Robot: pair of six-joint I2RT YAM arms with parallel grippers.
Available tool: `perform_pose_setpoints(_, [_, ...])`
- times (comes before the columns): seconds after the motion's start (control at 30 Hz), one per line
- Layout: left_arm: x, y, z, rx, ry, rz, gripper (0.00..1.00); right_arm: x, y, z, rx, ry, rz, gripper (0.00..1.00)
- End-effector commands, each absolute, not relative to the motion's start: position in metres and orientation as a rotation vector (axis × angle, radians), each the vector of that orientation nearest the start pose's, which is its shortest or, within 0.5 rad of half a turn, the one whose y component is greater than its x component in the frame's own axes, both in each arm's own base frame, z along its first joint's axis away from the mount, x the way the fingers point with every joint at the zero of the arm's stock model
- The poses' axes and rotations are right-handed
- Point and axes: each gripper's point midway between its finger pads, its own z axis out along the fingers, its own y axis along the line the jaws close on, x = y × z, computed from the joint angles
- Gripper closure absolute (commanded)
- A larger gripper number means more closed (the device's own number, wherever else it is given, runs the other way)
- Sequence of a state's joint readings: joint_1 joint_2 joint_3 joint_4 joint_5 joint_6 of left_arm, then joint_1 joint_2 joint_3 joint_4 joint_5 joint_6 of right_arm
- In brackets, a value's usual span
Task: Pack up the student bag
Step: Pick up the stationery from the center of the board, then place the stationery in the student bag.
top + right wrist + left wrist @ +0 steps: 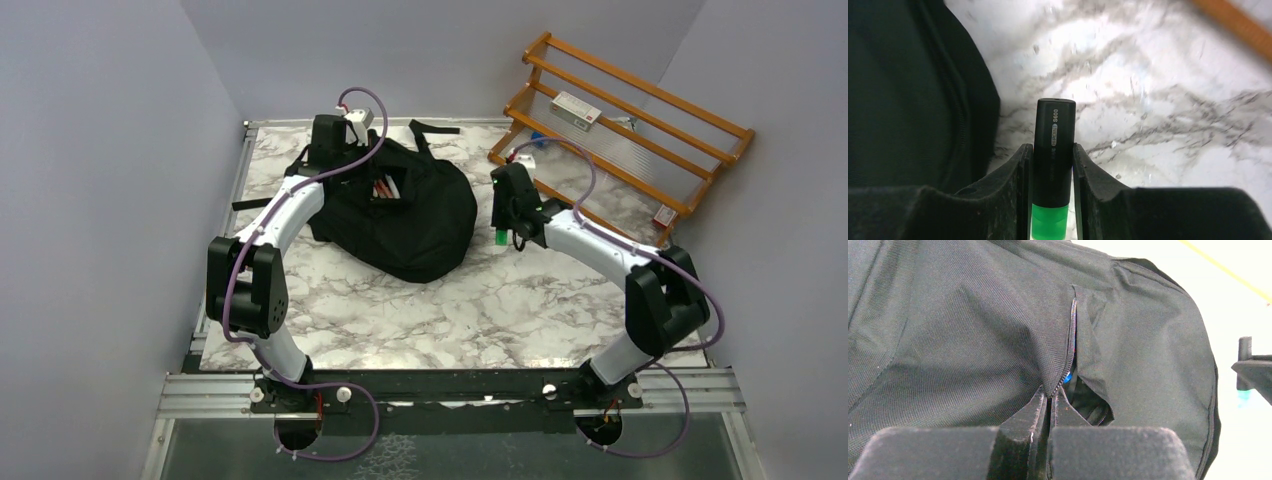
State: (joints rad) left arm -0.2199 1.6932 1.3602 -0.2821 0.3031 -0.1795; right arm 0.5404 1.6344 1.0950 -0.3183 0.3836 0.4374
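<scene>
Now grips a green highlighter (1054, 145) in the right pincer (1053, 155), long axis across the fingers, black cap outward, over the desk (1158, 100). Pinches the zip edge of the student bag (410, 215) tight in the left pincer (1050, 400), parting its mouth (385, 187). Finds bag left of centre on the desk, mouth leftward of the highlighter, beyond the bag's right flank. Probably calls for a leftward carry by the right arm.
</scene>
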Motion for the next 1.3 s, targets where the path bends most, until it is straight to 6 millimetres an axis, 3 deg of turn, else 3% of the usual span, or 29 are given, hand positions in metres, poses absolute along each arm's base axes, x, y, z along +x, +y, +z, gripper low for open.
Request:
perform_pose_setpoints(0.0, [0.446,-0.174,0.190,0.257,2.162,-0.637,1.00,0.401,0.173,0.173,0.014,2.115,0.069,0.95])
perform_pose_setpoints(0.1, [0.442,-0.184,0.190,0.296,2.158,-0.648,1.00,0.399,0.212,0.208,-0.115,2.025,0.327,0.95])
perform_pose_setpoints(0.17, [0.438,-0.195,0.192,0.336,2.154,-0.654,1.00,0.392,0.241,0.224,-0.196,1.993,0.509,0.95])
perform_pose_setpoints(0.23, [0.433,-0.208,0.192,0.370,2.153,-0.668,1.00,0.388,0.256,0.232,-0.186,1.997,0.622,0.96])
perform_pose_setpoints(0.33, [0.426,-0.234,0.194,0.422,2.149,-0.701,1.00,0.388,0.255,0.233,-0.124,2.008,0.634,0.97])
perform_pose_setpoints(0.43, [0.421,-0.259,0.197,0.469,2.138,-0.734,1.00,0.392,0.233,0.223,-0.026,2.024,0.521,0.99])
perform_pose_setpoints(0.57, [0.417,-0.277,0.202,0.504,2.122,-0.757,1.00,0.386,0.225,0.213,-0.023,2.069,0.480,0.99])
perform_pose_setpoints(0.7, [0.417,-0.271,0.199,0.481,2.133,-0.715,1.00,0.375,0.239,0.209,-0.122,2.109,0.557,0.99])
perform_pose_setpoints(1.03, [0.385,-0.234,0.157,0.345,2.248,-0.594,1.00,0.370,0.274,0.195,-0.231,2.279,0.754,0.99])
perform_pose_setpoints(1.27, [0.374,-0.228,0.158,0.263,2.225,-0.609,1.00,0.358,0.305,0.181,-0.332,2.400,0.951,0.99])
